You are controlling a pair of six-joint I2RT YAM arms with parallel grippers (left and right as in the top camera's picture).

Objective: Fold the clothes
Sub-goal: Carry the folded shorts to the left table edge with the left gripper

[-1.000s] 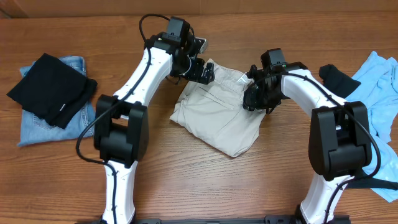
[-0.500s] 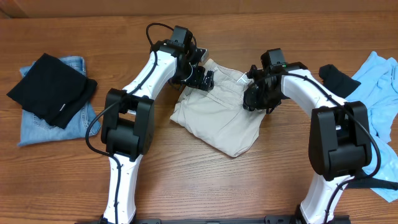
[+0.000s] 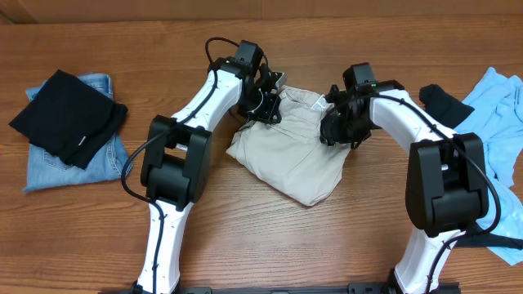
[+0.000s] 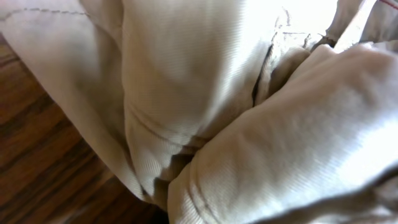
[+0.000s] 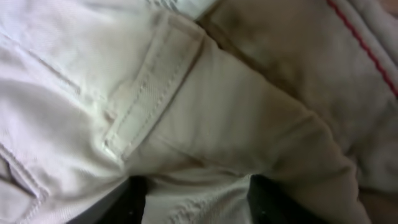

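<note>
Beige trousers (image 3: pixel 286 155) lie partly folded in the middle of the table. My left gripper (image 3: pixel 268 104) is at their upper left edge and is shut on a bunch of the fabric. In the left wrist view the beige cloth (image 4: pixel 186 74) fills most of the frame and hides the fingers. My right gripper (image 3: pixel 333 131) is at the trousers' upper right edge. The right wrist view shows its dark fingers (image 5: pixel 127 202) on either side of a fold of beige cloth (image 5: pixel 236 112), which fills the gap of the gripper (image 5: pixel 196 199).
A black garment (image 3: pixel 69 114) lies on folded blue jeans (image 3: pixel 49 167) at the far left. A light blue garment (image 3: pixel 498 106) and a small black piece (image 3: pixel 441 102) lie at the far right. Bare wood runs along the front.
My left gripper moved right onto the trousers' upper left edge and closed on the fabric. The right arm stayed where it was on the cloth.
</note>
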